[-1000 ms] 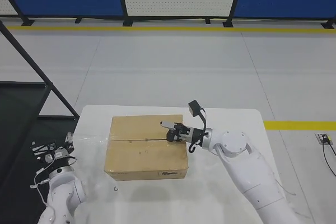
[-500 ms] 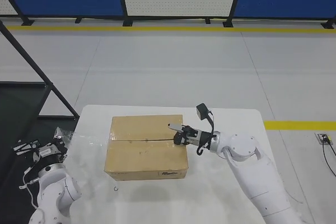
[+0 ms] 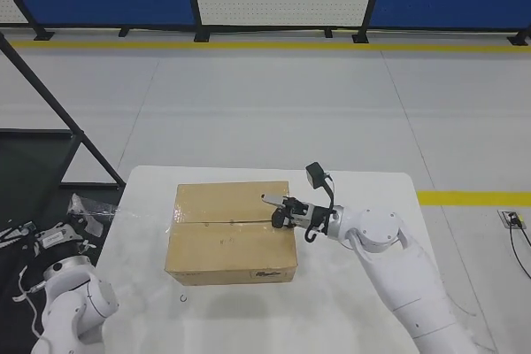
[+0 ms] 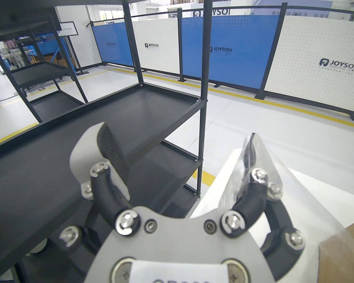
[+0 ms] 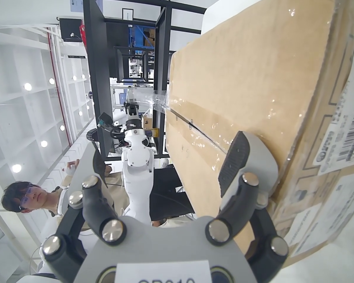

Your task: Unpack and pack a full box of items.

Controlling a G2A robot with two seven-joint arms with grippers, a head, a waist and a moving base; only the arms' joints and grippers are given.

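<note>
Seen from above, the box sits mid-table under the right gripper. The left gripper hangs beyond the table's edge, with clear tape stretched between it and the box. Left wrist view: fingers spread wide, tape clinging to one. Right wrist view: released too, with one finger over the box's top edge.

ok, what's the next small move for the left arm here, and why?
Probably draw the left gripper a little farther from the box. The clear tape clings to one of its open fingers and stretches back to the box's end on that side, apparently attached there. The right gripper, open at the other end with one finger over the top, might steady the box.
</note>
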